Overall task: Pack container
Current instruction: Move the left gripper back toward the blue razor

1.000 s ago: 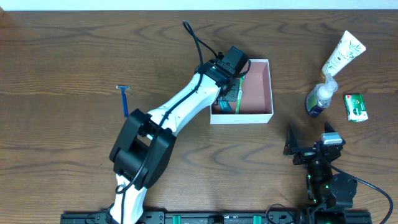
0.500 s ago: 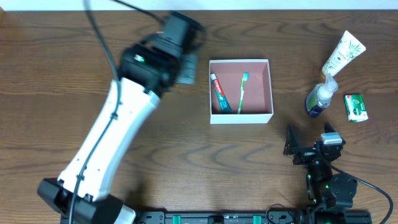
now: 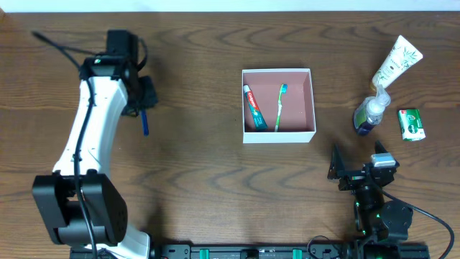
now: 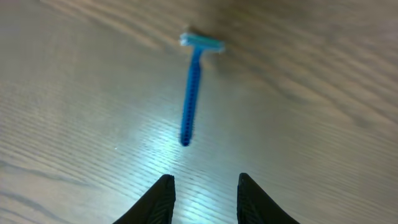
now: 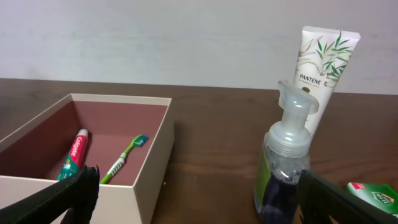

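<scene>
The container (image 3: 279, 136), a white-walled square box with a pink-brown floor, sits mid-table and holds a red-and-green toothpaste tube (image 3: 254, 108) and a green toothbrush (image 3: 279, 108). In the right wrist view the container (image 5: 155, 165) is at the left, with the toothpaste (image 5: 73, 152) and toothbrush (image 5: 124, 158) lying inside. My left gripper (image 3: 144, 97) hovers at the far left over a blue razor (image 3: 146, 124). In the left wrist view the razor (image 4: 193, 93) lies flat just ahead of the left gripper (image 4: 202, 186), whose jaws stand partly open and empty. My right gripper (image 3: 357, 164) rests wide open near the front right.
A clear pump bottle (image 3: 368, 115) with dark liquid, a white tube (image 3: 395, 63) and a small green box (image 3: 411, 124) sit at the right. In the right wrist view the bottle (image 5: 286, 168) stands before the tube (image 5: 323, 62), the green box (image 5: 373, 193) beside them.
My left arm has swung from inside the container to the far left, above the razor. Its jaws have opened a little. The toothbrush now lies uncovered in the container. The right arm stayed still.
</scene>
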You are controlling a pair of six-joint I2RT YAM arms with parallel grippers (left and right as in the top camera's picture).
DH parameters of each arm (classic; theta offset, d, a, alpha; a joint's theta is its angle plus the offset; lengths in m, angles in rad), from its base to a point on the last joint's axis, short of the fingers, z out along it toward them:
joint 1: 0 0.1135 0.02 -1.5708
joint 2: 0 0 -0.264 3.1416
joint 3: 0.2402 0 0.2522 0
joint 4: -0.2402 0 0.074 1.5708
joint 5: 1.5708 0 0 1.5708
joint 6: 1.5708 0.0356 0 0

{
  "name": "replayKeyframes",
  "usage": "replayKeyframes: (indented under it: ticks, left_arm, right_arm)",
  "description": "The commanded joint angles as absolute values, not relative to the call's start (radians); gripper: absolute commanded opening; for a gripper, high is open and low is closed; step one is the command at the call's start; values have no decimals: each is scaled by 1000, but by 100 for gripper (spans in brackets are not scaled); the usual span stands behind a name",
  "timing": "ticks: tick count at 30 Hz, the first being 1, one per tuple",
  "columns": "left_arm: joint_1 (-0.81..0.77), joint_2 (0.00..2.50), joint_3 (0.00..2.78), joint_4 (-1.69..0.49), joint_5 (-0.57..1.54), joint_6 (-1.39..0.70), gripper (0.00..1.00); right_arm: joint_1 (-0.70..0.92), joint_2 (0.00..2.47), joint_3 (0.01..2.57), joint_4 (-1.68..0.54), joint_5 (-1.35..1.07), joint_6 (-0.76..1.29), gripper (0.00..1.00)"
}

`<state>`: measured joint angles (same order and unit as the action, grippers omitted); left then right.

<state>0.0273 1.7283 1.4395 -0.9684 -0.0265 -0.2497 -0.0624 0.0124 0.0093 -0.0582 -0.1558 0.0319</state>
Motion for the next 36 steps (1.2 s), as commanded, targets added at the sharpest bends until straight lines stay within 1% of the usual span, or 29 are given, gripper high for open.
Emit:
replayKeyframes:
  ticks: [1,8,18,22,26,36]
  left_arm:
    - [50,1729,1391,-935,-3,-209,34]
    - [49,1772,1358,-863,13,-203,33]
    - [49,1897,1358,-830,11,-202,34]
    - [51,1906,1358,-813,0,-196,34]
    - [52,1908,1358,-812,-61,-179,35]
    - [57,1908,1357,-799,-60,-115,34]
  right_arm:
    - [-51,7,6,-60,-149,14,99]
    - [-51,7,6,-60,-149,14,99]
    - [-51,7,6,-60,-149,14,99]
    - [-51,7,6,-60,-149,14,99]
    - [-51,7,6,-60,-149,14,99]
    - [-51,7,6,-60,-149,14,99]
